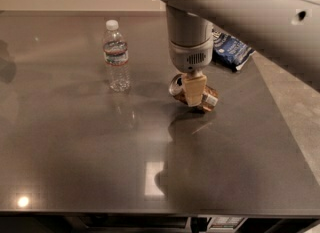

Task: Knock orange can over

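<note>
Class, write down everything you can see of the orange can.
The orange can is a small orange-brown metal drink can with a silver top and a white label patch. It looks tilted, one end raised off the dark table, top facing left, right of the water bottle. The gripper hangs over it, covering its middle.

1. Table (pixel 75 147): dark grey, glossy top with a bright light patch reflected near the front edge; it carries 3 items.
2. Water bottle (pixel 116 57): clear plastic with a white cap, standing upright left of centre, toward the back.
3. Orange can (pixel 210 99): off upright, silver top facing left, to the right of the bottle and well apart from it.
4. Blue packet (pixel 232 52): lies flat by the right edge, behind the can.
5. Gripper (pixel 194 89): pointing down, right at the can and partly covering it.
</note>
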{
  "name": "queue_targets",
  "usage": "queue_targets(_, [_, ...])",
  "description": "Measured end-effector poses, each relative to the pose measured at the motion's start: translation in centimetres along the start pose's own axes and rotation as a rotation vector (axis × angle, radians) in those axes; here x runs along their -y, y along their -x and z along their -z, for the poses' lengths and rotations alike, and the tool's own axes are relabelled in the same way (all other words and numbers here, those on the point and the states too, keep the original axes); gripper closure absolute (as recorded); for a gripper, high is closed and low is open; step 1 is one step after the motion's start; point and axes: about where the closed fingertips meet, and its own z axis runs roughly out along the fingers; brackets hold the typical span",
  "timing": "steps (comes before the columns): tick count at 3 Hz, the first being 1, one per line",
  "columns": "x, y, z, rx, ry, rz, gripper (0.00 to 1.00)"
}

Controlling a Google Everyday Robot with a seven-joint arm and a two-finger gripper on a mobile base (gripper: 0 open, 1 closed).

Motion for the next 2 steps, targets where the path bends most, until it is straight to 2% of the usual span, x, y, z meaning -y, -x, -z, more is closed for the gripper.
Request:
queue_targets(1, [-0.15, 0.31, -0.42, 0.001, 0.009, 0.013, 0.00])
queue_targets(2, [-0.17, 0.32, -0.46, 0.002, 0.010, 0.013, 0.00])
